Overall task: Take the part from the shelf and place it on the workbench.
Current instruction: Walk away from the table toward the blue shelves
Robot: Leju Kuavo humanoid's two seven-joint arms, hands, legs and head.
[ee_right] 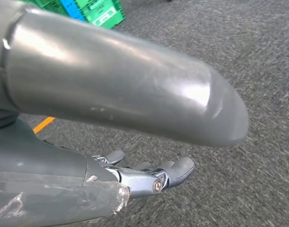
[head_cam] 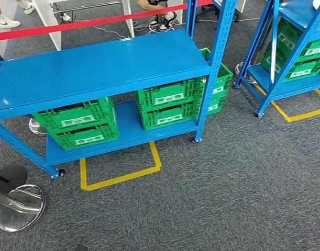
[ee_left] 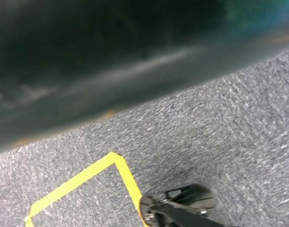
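A blue metal shelf stands ahead of me in the head view. Its upper board is bare, and green crates sit on the lower board, with another green crate behind the right post. I cannot see what the crates contain. My right hand hangs over grey carpet, with the thick grey thumb apart from the extended fingers and nothing between them. My left hand also hangs above the carpet, blurred, its dark fingers stretched out and holding nothing.
A second blue shelf with green crates stands to the right. Yellow floor tape marks a box in front of the near shelf. A chrome stanchion base sits at the lower left. Behind the shelf runs a red barrier tape, with people's feet beyond it.
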